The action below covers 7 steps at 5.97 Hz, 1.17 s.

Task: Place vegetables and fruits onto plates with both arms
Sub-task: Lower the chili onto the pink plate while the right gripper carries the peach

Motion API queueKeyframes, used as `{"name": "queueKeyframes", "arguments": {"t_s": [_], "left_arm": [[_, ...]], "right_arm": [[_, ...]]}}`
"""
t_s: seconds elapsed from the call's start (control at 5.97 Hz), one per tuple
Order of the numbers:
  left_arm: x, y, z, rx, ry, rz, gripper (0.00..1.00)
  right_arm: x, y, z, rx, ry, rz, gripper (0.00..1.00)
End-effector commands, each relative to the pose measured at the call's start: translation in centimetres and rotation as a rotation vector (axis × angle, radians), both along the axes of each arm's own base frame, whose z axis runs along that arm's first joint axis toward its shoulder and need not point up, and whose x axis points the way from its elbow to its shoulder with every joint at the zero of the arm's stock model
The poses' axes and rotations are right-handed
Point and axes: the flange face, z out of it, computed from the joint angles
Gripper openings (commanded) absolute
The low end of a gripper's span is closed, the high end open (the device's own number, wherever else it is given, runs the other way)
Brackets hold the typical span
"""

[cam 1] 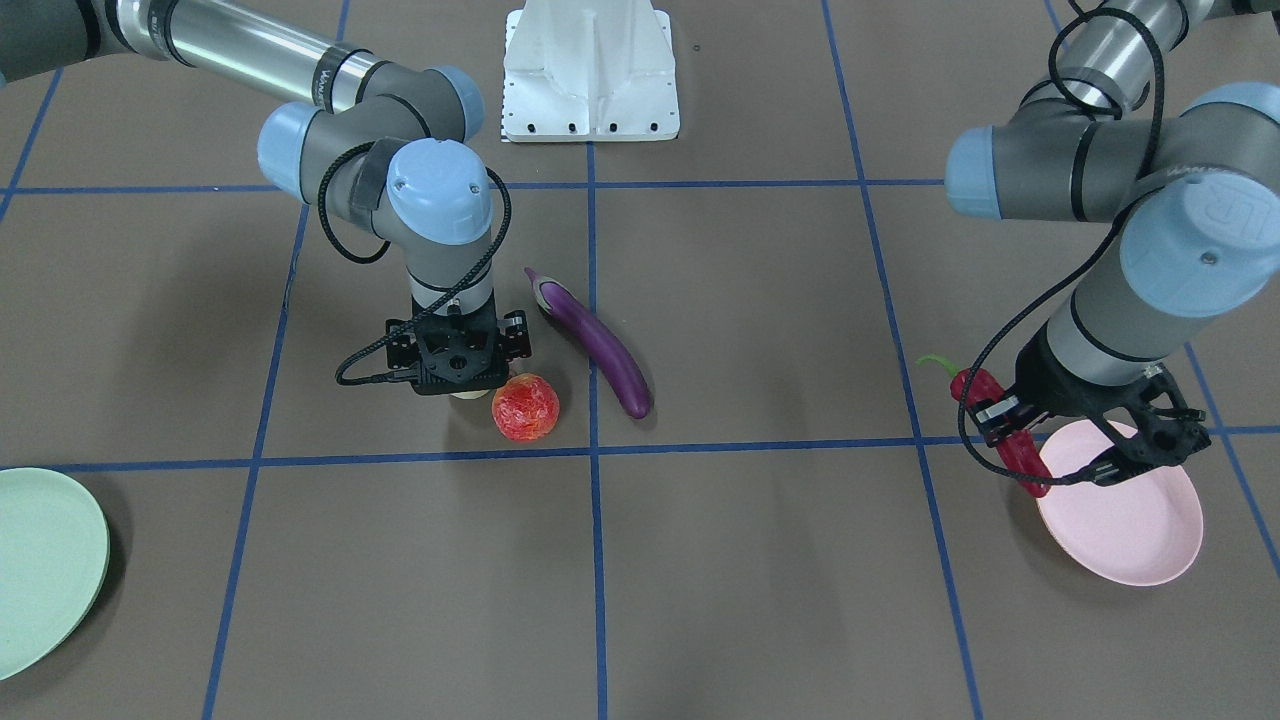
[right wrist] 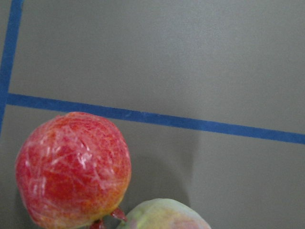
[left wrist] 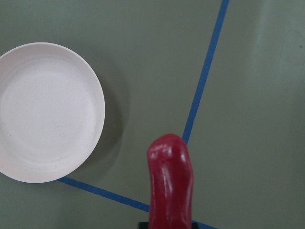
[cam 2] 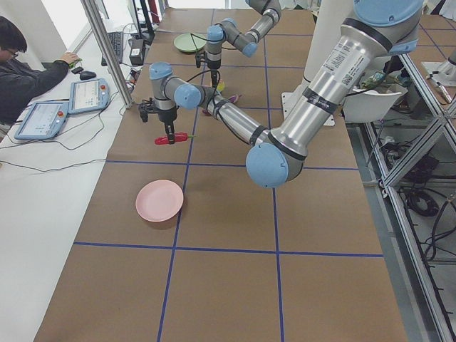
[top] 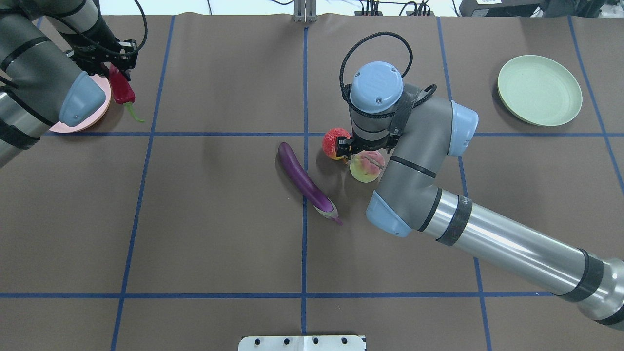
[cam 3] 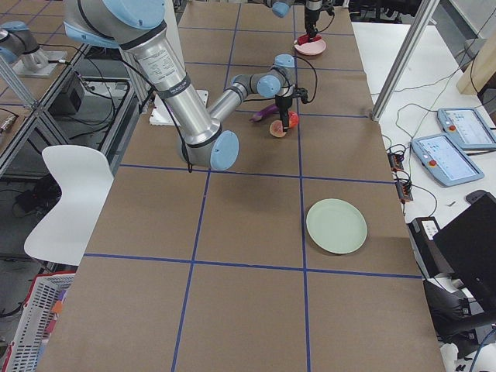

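The right gripper (cam 1: pixel 462 382) stands low over the peach (top: pixel 366 168) near the worktop's centre. Its wrist hides the fingers, so whether they grip cannot be told. The peach, cut off in the wrist view, lies just beside the red fruit (cam 1: pixel 525 407) and near the eggplant (cam 1: pixel 600 345). The left gripper (cam 1: pixel 1005 418) clamps the chili (cam 1: pixel 1022 455) aloft beside the bare pink plate (cam 1: pixel 1130 530) at the far left corner; the green plate (top: pixel 539 90), far right corner, is likewise bare.

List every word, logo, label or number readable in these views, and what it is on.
"UR": raised on the light-blue joint cap of the grey-and-silver left arm.
Small print on the dark collar of the grey-and-silver right arm: too small to read.
White sticker on the left arm's tube: blurred, unreadable.
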Motion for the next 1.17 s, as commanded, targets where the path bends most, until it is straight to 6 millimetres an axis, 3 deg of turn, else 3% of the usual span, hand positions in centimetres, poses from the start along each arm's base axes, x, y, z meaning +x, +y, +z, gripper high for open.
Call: {"name": "queueKeyframes", "arguments": {"t_s": [0.0,0.17,0.34,0.5,0.67,0.84,1.01], "left_arm": [[-0.1,0.0,0.0,-0.001,0.001,-0.002,0.0],[-0.3,-0.1,-0.2,0.001,0.003,-0.005,0.0],[-0.5,-0.2,-0.3,0.003,0.005,-0.006,0.0],[-0.7,-0.3,-0.4,0.003,0.007,-0.01,0.0],[-0.8,-0.3,-0.4,-0.001,0.005,-0.011,0.0],[-1.3,-0.5,-0.4,-0.003,0.004,-0.019,0.0],[-3.1,-1.2,-0.3,0.02,-0.001,-0.016,0.0]], "right_arm": [[-0.7,0.2,0.8,-0.007,0.013,-0.011,1.0],[-1.2,0.3,0.7,0.0,-0.005,-0.008,1.0],[-1.3,0.3,0.5,0.005,-0.02,-0.004,0.93],[-1.3,0.3,0.5,-0.002,-0.024,0.006,0.32],[-1.1,0.5,0.1,0.003,-0.032,0.006,0.0],[0.1,0.2,-1.4,0.017,-0.061,0.014,0.0],[4.2,-1.2,-3.7,-0.005,-0.127,0.03,0.0]]}}
